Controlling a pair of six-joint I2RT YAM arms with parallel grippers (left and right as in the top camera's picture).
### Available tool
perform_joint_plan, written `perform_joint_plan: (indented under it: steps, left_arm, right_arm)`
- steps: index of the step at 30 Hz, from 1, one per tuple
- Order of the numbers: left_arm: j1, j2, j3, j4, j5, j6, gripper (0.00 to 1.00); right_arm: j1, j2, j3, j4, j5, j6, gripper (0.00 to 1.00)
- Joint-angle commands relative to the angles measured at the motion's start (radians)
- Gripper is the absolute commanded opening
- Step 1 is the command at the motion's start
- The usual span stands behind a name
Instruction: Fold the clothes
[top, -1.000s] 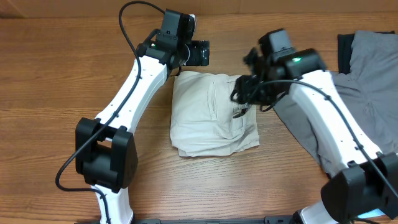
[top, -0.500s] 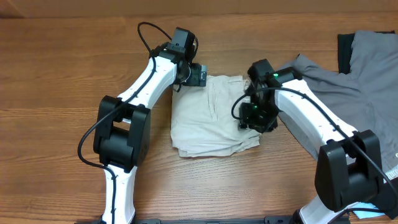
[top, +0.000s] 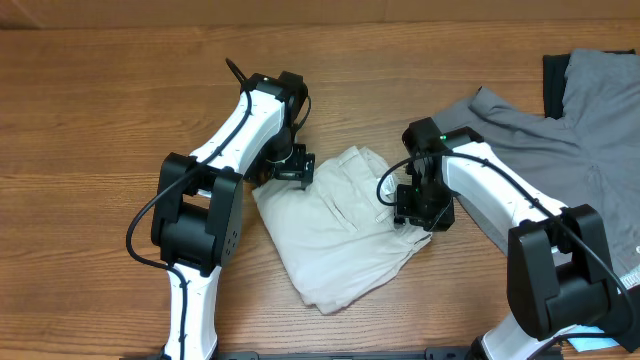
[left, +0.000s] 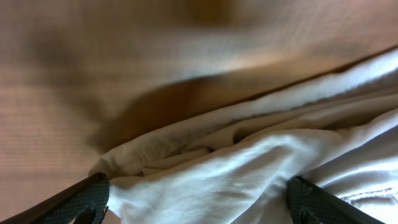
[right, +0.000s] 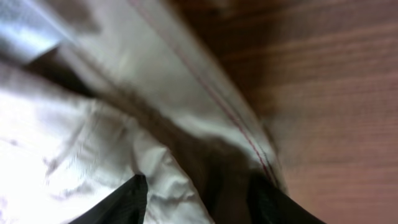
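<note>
From above, the shorts (top: 340, 240) lie in the middle of the wooden table (top: 90, 130). They are folded into a thick cream bundle. The bundle sits slanted, with one corner pointing down toward the near edge. The left gripper (top: 288, 170) is low at the top left corner of the shorts and touches the cloth there. The right gripper (top: 420, 208) is low at the right edge of the shorts. A grey garment (top: 570, 150) lies spread out on the right side of the table, under the right arm. A black fabric piece (top: 553, 85) peeks out beside it at the far right. From up here I cannot tell how the fingers of either gripper stand.

The left wrist camera is close and a bit blurry. The two black fingers (left: 81, 199) of the left gripper are spread wide, one in each bottom corner. The cream shorts lie bunched in soft folds between them. The brown table shows above the cloth.

The right wrist camera is close and blurry too. The two black fingers (right: 124, 202) of the right gripper stand partly apart at the bottom. A dark, shadowed fold of the shorts sits between them. I cannot tell if they pinch it. A hem with a thin reddish line runs slanted across the cloth. The brown table shows on the right.
</note>
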Motion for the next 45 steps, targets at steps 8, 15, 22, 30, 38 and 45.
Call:
perform_joint_plan:
  steps: [8, 15, 22, 30, 38, 45]
  left_arm:
    - [-0.003, -0.046, 0.01, 0.007, 0.151, 0.008, 0.95]
    - [0.021, -0.184, 0.016, 0.254, 0.173, 0.112, 1.0]
    - [0.02, -0.154, 0.015, 0.342, 0.351, 0.424, 1.0]
    - [0.016, -0.013, 0.015, 0.31, 0.414, 0.501, 1.0]
    - [-0.029, 0.138, 0.015, 0.151, 0.491, 0.513, 0.88]
    - [-0.089, 0.186, 0.014, 0.06, 0.556, 0.565, 0.52]
  right_arm:
    - [-0.019, -0.002, -0.014, 0.214, 0.235, 0.003, 0.71]
    - [-0.019, -0.035, 0.218, 0.036, 0.256, 0.016, 0.73]
    - [-0.019, -0.125, 0.38, -0.084, 0.252, 0.035, 0.79]
    - [-0.019, -0.202, 0.394, -0.172, 0.252, 0.035, 0.8]
    - [-0.019, -0.203, 0.394, -0.194, 0.252, 0.035, 0.8]
    - [-0.019, -0.203, 0.394, -0.195, 0.251, 0.035, 0.81]
